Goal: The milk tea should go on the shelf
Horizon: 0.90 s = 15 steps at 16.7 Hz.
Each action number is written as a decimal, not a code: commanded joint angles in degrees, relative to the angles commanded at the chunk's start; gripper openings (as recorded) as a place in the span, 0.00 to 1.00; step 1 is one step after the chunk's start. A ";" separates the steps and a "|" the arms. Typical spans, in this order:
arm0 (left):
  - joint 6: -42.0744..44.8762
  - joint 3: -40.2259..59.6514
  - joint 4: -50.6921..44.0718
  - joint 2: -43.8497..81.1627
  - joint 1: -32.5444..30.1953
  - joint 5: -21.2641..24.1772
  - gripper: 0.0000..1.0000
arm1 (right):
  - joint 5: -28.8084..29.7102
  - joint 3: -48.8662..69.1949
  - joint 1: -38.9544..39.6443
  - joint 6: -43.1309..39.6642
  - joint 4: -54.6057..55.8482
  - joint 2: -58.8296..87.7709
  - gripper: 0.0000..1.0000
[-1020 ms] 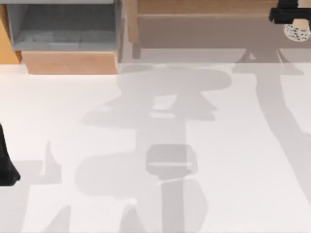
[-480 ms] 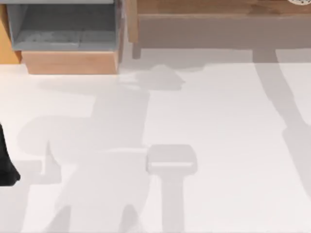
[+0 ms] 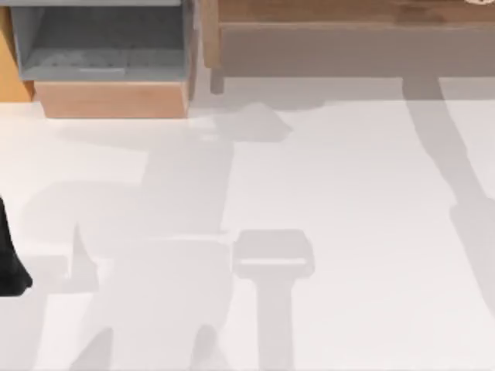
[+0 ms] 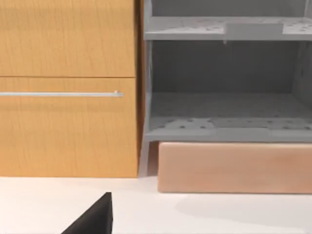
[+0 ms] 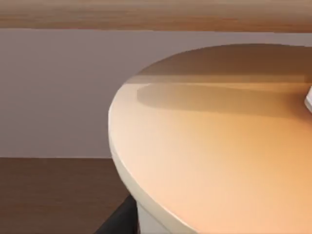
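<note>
Since a second ago, right arm and milk tea [image 5: 214,146] have passed the top view's one o'clock edge, over the shelf [image 3: 325,11]. Right gripper at the cup's body, holding it. Left arm [image 3: 9,263] parked at nine o'clock.

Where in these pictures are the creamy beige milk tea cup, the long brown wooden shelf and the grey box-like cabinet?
creamy beige milk tea cup [image 5: 214,161]: right wrist view, orange-tan lid.
long brown wooden shelf [image 3: 325,11]: top view, board's top surface.
grey box-like cabinet [image 4: 224,105]: left wrist view, lower compartment floor.
</note>
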 joint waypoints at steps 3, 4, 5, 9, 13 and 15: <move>0.00 0.00 0.00 0.00 0.00 0.00 1.00 | 2.87 -1.52 1.11 -2.02 -1.26 0.66 0.00; 0.00 0.00 0.00 0.00 0.00 0.00 1.00 | 3.73 -1.65 1.21 -2.66 -1.30 1.36 0.00; 0.00 0.00 0.00 0.00 0.00 0.00 1.00 | 4.34 -1.45 1.12 -3.11 -1.03 1.97 0.00; 0.00 0.00 0.00 0.00 0.00 0.00 1.00 | 3.28 1.18 0.04 -2.67 1.61 5.33 0.00; 0.00 0.00 0.00 0.00 0.00 0.00 1.00 | -0.97 4.50 -1.26 0.10 5.14 9.43 0.00; 0.00 0.00 0.00 0.00 0.00 0.00 1.00 | -1.36 4.82 -1.29 0.41 5.48 9.80 0.00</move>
